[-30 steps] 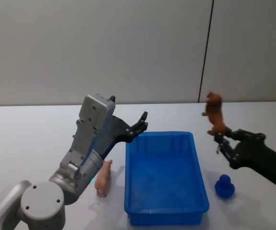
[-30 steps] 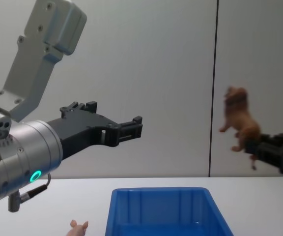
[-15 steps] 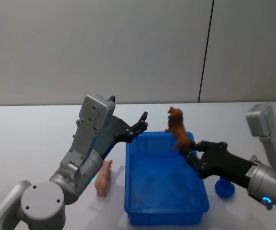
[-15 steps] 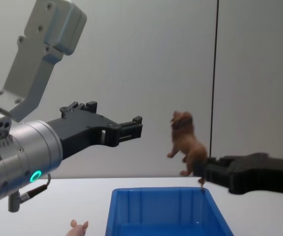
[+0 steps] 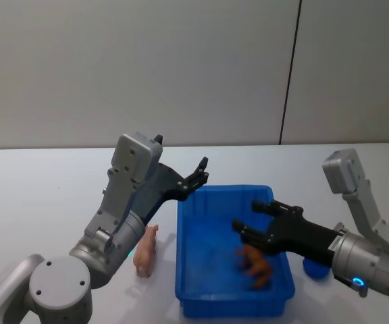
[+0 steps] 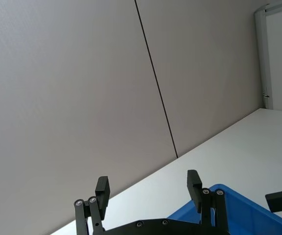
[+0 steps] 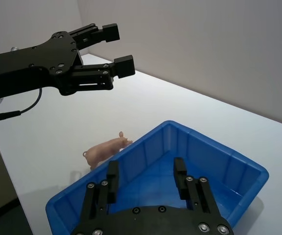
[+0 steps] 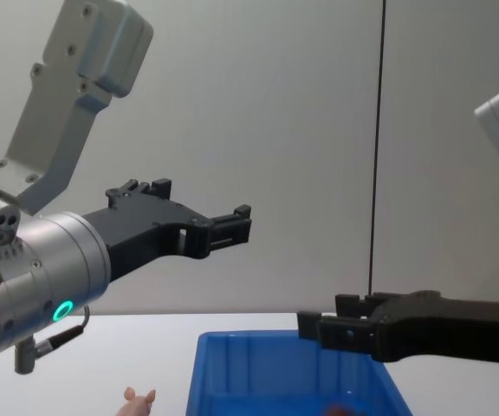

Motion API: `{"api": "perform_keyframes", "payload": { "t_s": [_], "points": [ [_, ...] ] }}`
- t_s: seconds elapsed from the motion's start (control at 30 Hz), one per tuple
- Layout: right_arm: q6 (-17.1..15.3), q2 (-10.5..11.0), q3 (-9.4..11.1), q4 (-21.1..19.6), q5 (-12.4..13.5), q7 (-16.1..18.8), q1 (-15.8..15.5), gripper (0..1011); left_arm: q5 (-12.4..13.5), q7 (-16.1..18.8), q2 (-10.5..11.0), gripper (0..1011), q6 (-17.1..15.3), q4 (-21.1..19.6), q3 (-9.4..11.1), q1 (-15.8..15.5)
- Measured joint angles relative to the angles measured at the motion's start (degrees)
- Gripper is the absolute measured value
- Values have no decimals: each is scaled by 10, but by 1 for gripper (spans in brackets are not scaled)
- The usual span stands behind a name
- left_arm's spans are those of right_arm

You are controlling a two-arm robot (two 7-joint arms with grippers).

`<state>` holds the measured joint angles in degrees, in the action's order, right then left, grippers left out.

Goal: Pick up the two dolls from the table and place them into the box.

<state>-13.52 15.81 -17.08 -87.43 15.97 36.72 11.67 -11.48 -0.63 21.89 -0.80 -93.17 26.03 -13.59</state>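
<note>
My table (image 5: 32,196) is white and smooth, with a grey wall (image 5: 147,67) behind. My right gripper (image 5: 248,217) hangs over the blue box (image 5: 235,298), fingers wide, holding nothing. My left gripper (image 5: 200,172) is up by its far left corner, wide too. My head sees the brown doll (image 5: 255,265) inside the box; my right wrist sees the pink pig (image 7: 106,148) just beside its left wall.

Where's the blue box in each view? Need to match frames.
Head: blue box centre foreground, between the arms.
Chest: box at the lower edge, below the right gripper.
Left wrist: box just beyond the left gripper's open fingers.
Right wrist: box under and beyond the open right gripper.
Shared landmark: the left gripper, raised near the box's far left corner.
</note>
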Motion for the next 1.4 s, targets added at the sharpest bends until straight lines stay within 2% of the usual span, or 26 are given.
{"api": "perform_keyframes", "payload": {
  "t_s": [0.1, 0.13, 0.23, 0.27, 0.47, 0.77, 1.03, 1.4],
  "points": [
    [2, -1, -1, 2, -1, -2, 2, 708, 0, 0, 0, 1001, 0, 0, 0, 0],
    [3, -1, -1, 2, -1, -4, 2, 763, 0, 0, 0, 1001, 0, 0, 0, 0],
    [7, 1, -1, 2, -1, -8, 2, 816, 0, 0, 0, 1001, 0, 0, 0, 0],
    [10, 2, 0, 2, 0, -12, 1, 876, 0, 0, 0, 1001, 0, 0, 0, 0],
    [19, 16, 8, -9, 9, -29, -9, 1001, 0, 0, 0, 1001, 0, 0, 0, 0],
    [23, 48, 26, -28, 27, -52, -40, 1001, 0, 0, 0, 1001, 0, 0, 0, 0],
    [21, 72, 37, -30, 32, -62, -61, 1001, 0, 0, 0, 1001, 0, 0, 0, 0],
    [16, 87, 43, -4, 24, -65, -65, 1001, 0, 0, 0, 1001, 0, 0, 0, 0]
  ]
}}
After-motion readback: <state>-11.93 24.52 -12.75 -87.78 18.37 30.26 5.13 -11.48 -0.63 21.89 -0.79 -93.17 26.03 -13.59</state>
